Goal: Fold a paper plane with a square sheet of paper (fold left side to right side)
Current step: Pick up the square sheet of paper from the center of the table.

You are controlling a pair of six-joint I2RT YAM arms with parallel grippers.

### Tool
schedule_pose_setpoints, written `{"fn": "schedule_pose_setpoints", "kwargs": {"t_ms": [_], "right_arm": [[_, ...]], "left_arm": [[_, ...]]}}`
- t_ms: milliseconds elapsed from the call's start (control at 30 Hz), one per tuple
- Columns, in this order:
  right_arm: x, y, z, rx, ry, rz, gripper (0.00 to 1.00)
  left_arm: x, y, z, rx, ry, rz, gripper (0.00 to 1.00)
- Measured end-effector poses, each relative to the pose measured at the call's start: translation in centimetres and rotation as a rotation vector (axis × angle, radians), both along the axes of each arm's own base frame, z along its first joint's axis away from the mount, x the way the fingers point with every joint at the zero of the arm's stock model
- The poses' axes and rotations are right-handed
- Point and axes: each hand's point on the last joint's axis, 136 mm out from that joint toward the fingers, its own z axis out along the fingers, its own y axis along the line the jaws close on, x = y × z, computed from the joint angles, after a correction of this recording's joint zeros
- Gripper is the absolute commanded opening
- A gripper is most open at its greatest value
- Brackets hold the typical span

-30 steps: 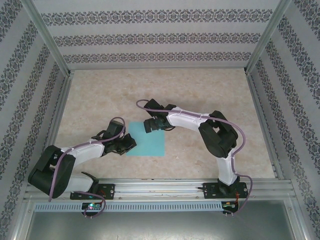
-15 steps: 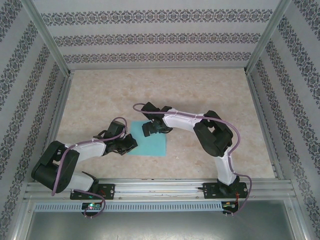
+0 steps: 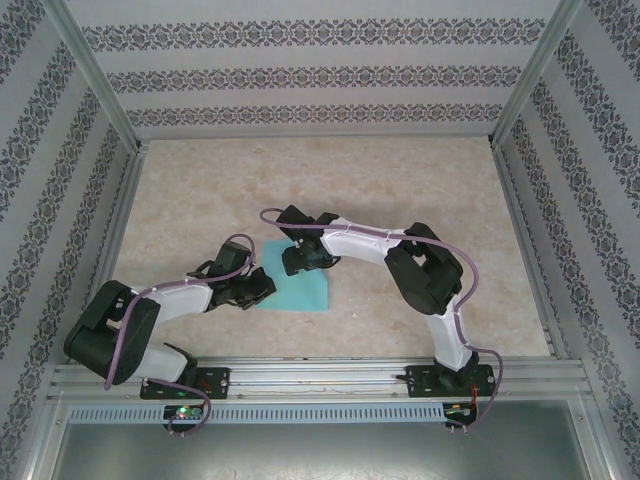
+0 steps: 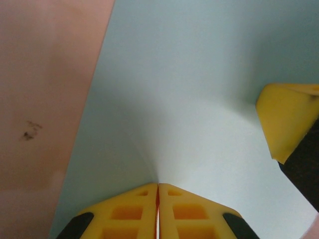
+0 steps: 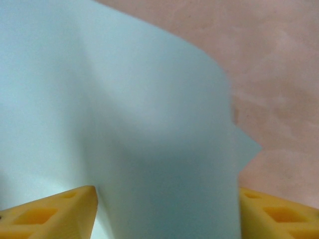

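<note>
The turquoise square sheet of paper (image 3: pixel 303 292) lies on the table between the two arms and bulges upward. My left gripper (image 3: pixel 262 286) is at its left edge. In the left wrist view its yellow fingertips (image 4: pixel 158 186) are pressed together on a pinched ridge of the sheet (image 4: pixel 199 94). My right gripper (image 3: pixel 296 262) is over the sheet's far edge. In the right wrist view its jaws (image 5: pixel 167 201) stand apart, with a raised hump of paper (image 5: pixel 129 124) between them. One right finger (image 4: pixel 286 119) is seen from the left wrist.
The beige marbled table top (image 3: pixel 400 190) stretches to the far wall and both side walls. A metal rail (image 3: pixel 320 375) runs along the near edge by the arm bases. Bare table (image 5: pixel 284 59) lies just beyond the sheet's right edge.
The right gripper moved left and down onto the sheet's far edge, and its jaws narrowed. The sheet now bulges and looks narrower. The left gripper kept its hold.
</note>
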Motion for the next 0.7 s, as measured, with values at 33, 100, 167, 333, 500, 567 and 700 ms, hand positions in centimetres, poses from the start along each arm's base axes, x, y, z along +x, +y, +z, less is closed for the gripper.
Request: {"fn": "schedule_pose_setpoints", "kwargs": {"t_ms": [33,100,167,333,500,567,700], "right_arm": [[-0.1,0.1,0.0,0.005,0.006,0.000,0.57],[-0.3,0.3,-0.1,0.015,0.022,0.004,0.51],[-0.6,0.5,-0.3,0.025,0.039,0.008,0.46],[-0.7,0.7,-0.4,0.062,0.072,0.008,0.36],[-0.7,0.5,-0.4,0.135,0.104,-0.006,0.28],[-0.9,0.1,-0.3,0.177,0.125,-0.013,0.28],[-1.3,-0.7,0.5,0.271,0.150,-0.017,0.27]], "left_arm": [[0.0,0.0,0.0,0.000,-0.001,0.000,0.10],[0.0,0.0,0.0,-0.002,-0.003,-0.001,0.12],[0.1,-0.1,0.1,-0.005,-0.005,-0.002,0.15],[0.3,-0.2,0.6,-0.012,-0.026,-0.010,0.30],[1.2,0.3,2.4,-0.007,-0.084,-0.015,0.49],[2.1,1.0,4.0,-0.010,-0.137,-0.001,0.58],[4.1,2.8,7.5,-0.016,-0.275,0.027,0.77]]}}
